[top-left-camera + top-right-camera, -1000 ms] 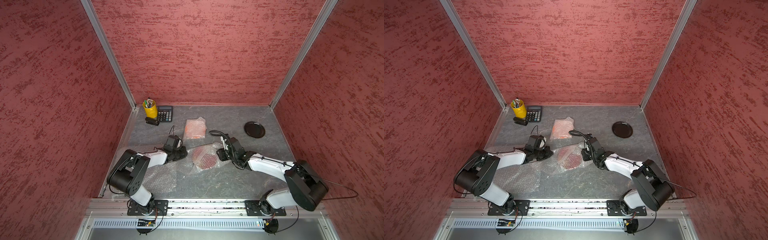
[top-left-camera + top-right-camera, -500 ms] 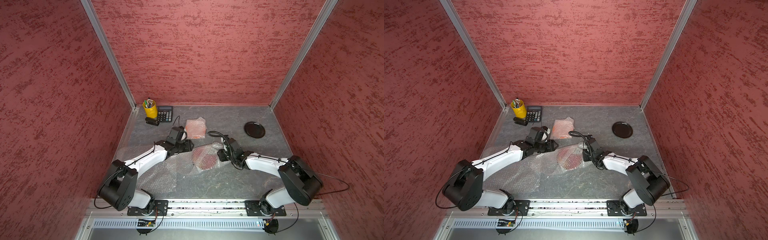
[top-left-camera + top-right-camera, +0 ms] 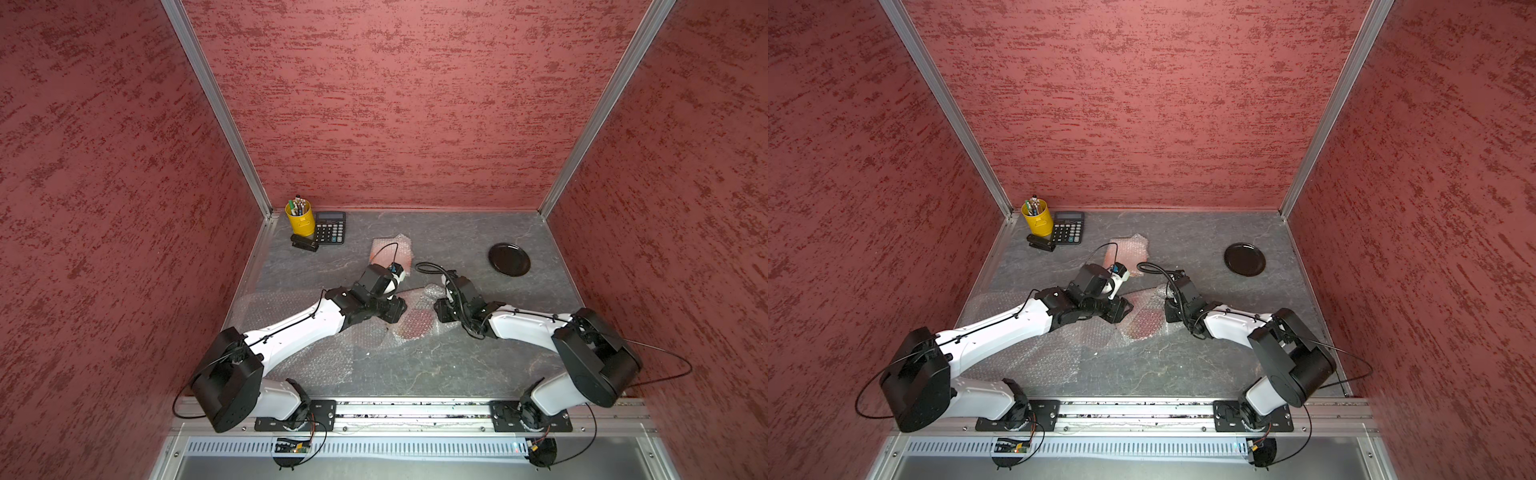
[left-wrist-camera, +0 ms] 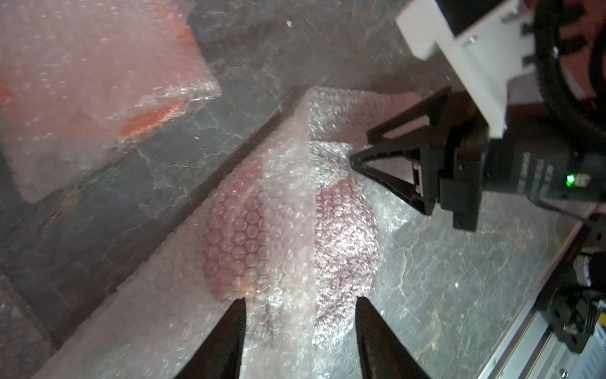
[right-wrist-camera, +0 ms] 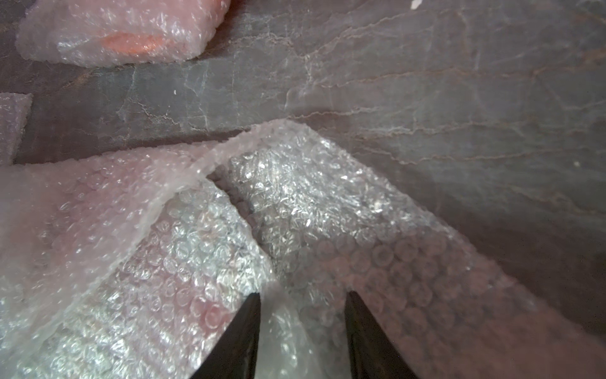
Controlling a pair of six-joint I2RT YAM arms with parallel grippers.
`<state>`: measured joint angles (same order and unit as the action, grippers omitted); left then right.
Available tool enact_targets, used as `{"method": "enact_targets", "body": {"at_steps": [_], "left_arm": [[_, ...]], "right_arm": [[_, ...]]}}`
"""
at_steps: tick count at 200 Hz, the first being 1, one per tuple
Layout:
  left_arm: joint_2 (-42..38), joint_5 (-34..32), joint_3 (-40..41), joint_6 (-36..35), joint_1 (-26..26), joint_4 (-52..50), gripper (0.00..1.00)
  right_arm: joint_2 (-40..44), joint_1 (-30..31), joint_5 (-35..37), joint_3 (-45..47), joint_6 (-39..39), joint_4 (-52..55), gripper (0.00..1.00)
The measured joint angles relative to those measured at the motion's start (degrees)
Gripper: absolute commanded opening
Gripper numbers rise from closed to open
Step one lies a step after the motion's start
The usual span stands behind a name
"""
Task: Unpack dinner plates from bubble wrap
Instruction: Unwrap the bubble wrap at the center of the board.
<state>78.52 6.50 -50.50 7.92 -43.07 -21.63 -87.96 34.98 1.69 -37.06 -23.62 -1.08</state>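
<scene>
My left gripper (image 4: 300,300) hangs with jaws spread, the red plate (image 4: 236,236) just ahead of its tips under bubble wrap (image 4: 344,108). The right gripper (image 4: 360,147), jaws also apart, faces it across the plate.

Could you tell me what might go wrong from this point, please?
The left gripper and right gripper meet closely over the same bubble wrap; they could collide. The red plate lies under loose folds, so a pull may drag or tip it. The left arm reaches close to the wrapped orange plate and might nudge it.
</scene>
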Motion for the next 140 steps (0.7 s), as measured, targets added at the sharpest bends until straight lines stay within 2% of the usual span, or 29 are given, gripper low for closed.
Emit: {"method": "enact_targets", "body": {"at_steps": [41,83,140], "left_arm": [[0.07,-0.50,1.11,-5.90,-2.16,-1.29,0.56],[2.97,-3.34,1.11,-8.09,-5.05,-1.75,0.55],[8.33,-10.47,-0.22,-8.96,-8.48,-4.39,0.43]], "right_arm": [[-0.28,0.00,-0.02,0.00,-0.15,-0.13,0.45],[-0.31,0.00,-0.02,0.00,-0.17,-0.20,0.45],[-0.35,0.00,-0.04,0.00,-0.28,-0.22,0.45]]}}
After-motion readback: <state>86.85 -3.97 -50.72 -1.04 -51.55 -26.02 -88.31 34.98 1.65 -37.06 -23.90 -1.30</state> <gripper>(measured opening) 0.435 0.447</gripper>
